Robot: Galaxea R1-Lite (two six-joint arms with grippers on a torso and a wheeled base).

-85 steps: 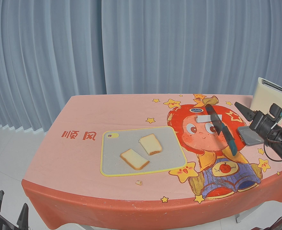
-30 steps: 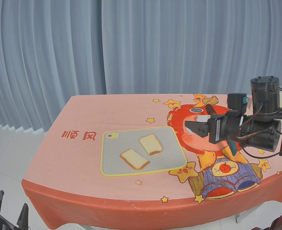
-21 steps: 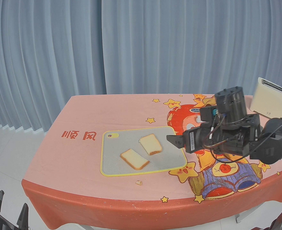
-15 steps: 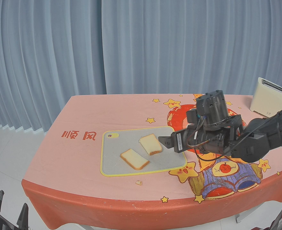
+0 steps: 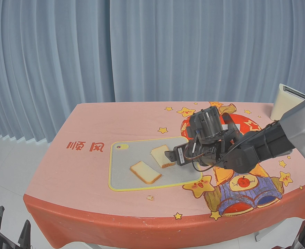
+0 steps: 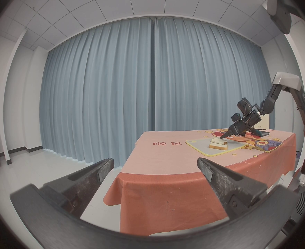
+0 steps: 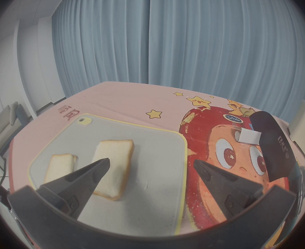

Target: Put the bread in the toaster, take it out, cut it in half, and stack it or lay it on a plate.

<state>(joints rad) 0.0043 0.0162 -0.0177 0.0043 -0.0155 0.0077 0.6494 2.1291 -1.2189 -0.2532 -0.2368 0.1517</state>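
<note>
Knife lying flat, right gripper outstretched, splayed beside bread half

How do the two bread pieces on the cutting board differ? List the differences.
The far bread piece lies right by the open right end effector; the near bread piece lies apart from it. The far bread piece sits toward the board's middle, the near bread piece toward its front edge. Both lie flat on the cutting board, pale with browner crusts.
</note>
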